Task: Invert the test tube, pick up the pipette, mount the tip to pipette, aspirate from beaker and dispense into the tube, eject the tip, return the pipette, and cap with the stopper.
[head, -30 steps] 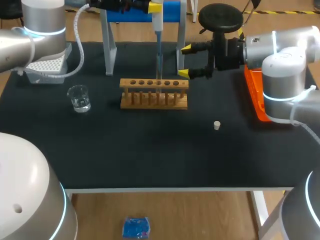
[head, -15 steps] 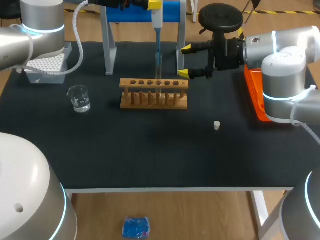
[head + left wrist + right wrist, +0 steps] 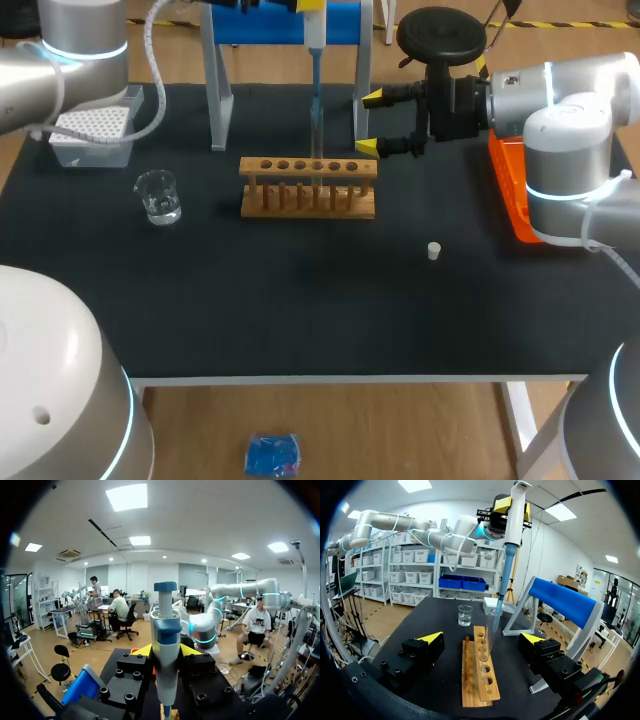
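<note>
Tip box point(image 3: 90, 130): a pale plastic tray with a fine grid of holes on top, far left of the rack and a little behind it.
Beaker point(image 3: 158, 196): small, clear glass, round, with a little clear liquid at the bottom; it stands left of the rack, well apart from it.
Pipette stand point(image 3: 340, 22): white legs and a blue bar, just behind the rack.
Rack point(image 3: 308, 187): light wood, a long top bar with a row of round holes on thin dowels; it stands on the matte black table point(image 3: 300, 310).
Test tube point(image 3: 318, 140): thin clear glass, upright in a hole right of the rack's middle.
Pipette point(image 3: 165, 630): a white and blue plastic barrel with a round plunger cap, upright above the rack. Its long pale blue tip point(image 3: 503, 592) tapers down to the tube's mouth; I cannot tell whether its end is inside.
Left gripper point(image 3: 166, 651): high above the rack, clamped on the pipette's barrel from both sides.
Right gripper point(image 3: 482, 637): fingers spread wide at the rack's right end and behind it, level with the tube and touching neither.
Stopper point(image 3: 434, 250): a small white plug, on the table right of the rack and in front of it.
Tray point(image 3: 510, 190): orange plastic, far right of the rack.
</note>
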Available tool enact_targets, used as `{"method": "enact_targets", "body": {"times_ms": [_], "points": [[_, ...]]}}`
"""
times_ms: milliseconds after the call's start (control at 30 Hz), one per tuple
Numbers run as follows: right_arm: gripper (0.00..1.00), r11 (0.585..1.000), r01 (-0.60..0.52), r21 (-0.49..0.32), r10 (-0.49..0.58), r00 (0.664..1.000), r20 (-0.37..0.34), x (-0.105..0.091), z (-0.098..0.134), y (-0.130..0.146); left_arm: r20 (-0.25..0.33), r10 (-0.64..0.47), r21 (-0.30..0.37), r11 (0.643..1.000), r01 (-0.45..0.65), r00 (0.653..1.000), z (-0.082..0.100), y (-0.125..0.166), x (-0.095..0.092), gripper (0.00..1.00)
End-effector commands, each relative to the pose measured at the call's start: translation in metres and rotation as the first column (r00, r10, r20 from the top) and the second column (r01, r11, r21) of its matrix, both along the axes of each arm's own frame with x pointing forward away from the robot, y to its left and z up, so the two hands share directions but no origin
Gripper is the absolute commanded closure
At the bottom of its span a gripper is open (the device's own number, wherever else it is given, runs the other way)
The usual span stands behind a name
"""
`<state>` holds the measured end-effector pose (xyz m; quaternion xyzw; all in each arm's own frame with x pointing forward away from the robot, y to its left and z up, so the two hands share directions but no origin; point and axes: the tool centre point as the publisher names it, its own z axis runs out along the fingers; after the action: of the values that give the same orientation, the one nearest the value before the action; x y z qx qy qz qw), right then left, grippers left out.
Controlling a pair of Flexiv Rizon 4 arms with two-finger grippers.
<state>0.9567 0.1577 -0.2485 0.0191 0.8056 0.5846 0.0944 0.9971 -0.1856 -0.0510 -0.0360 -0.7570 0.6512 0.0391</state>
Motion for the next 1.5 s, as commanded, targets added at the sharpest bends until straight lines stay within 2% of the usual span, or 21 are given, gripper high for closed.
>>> {"method": "enact_targets", "body": {"times_ms": [33, 1500], "points": [[0.00, 1.000, 0.000, -0.001, 0.000, 1.000, 0.000, 0.000, 0.000, 0.000, 0.000, 0.011, 0.006, 1.000, -0.011, 1.000, 0.003, 0.001, -0.004, 1.00], [0.00, 1.000, 0.000, -0.001, 0.000, 1.000, 0.000, 0.000, 0.000, 0.000, 0.059, 0.026, 0.064, 0.998, -0.029, 0.998, 0.047, -0.006, -0.013, 1.00]]}}
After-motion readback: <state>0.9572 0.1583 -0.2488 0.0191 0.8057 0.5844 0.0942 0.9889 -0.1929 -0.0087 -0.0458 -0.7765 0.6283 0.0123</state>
